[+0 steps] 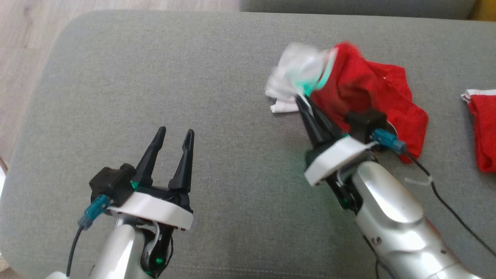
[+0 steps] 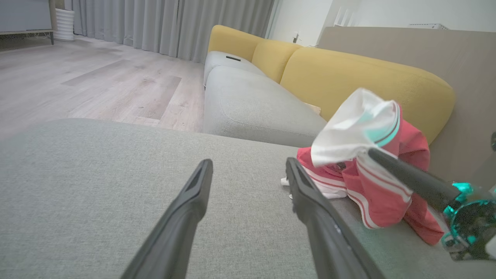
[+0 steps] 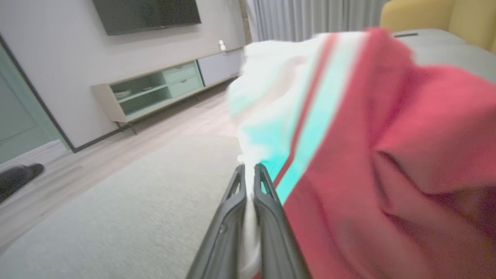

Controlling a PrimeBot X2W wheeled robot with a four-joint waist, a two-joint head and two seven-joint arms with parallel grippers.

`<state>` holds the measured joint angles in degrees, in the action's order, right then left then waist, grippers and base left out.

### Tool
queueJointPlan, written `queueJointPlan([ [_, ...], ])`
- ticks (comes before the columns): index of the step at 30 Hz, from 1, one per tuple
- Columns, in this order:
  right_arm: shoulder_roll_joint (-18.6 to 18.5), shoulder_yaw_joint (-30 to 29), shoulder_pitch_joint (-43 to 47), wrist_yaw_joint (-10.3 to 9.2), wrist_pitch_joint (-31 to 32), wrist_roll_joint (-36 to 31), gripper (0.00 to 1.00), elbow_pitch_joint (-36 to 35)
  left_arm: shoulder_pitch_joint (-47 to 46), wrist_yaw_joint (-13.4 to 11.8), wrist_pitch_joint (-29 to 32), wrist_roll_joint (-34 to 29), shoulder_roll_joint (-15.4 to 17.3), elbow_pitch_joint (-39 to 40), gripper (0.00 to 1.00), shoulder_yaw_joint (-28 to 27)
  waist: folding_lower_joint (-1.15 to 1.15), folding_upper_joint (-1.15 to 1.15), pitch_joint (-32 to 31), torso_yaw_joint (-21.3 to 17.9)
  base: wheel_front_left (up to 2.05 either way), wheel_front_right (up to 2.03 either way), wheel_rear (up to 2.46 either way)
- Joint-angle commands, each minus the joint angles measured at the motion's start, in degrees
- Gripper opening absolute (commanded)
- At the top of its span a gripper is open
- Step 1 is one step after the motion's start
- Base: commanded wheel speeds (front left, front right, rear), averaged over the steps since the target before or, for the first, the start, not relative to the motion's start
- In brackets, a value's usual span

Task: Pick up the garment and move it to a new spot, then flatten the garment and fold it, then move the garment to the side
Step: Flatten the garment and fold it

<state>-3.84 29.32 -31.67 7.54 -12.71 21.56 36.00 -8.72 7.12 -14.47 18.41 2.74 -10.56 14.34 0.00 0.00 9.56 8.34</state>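
The red-and-white garment is found bunched at the far right of the grey cushion, with its white edge raised. The pick-up is judged barely begun; moving, flattening, folding and setting aside are all left to be done. That white edge is pinched between the tightly closed fingers of the right gripper. The fingers of the left gripper are spread wide and empty at the near left, well apart from the garment.
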Motion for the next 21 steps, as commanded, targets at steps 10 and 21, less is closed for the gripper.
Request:
queueJointPlan([
  [10, 0.96, 13.77, -1.49, -0.05, -1.01, 5.15, 0.0, -5.29, -0.82, 0.35, -0.52, -0.15, 0.14, 2.2, 1.0, -2.39, 0.0, 0.0, -1.64, 1.76, 0.0, 0.0, 0.0],
  [21, 0.96, 21.71, -0.52, -0.05, -1.32, 9.54, 1.0, -1.65, 0.7, 0.32, -0.52, -0.53, 0.14, 1.99, 1.0, -3.15, 0.0, 0.0, -3.91, 0.68, 0.0, 0.0, 0.0],
])
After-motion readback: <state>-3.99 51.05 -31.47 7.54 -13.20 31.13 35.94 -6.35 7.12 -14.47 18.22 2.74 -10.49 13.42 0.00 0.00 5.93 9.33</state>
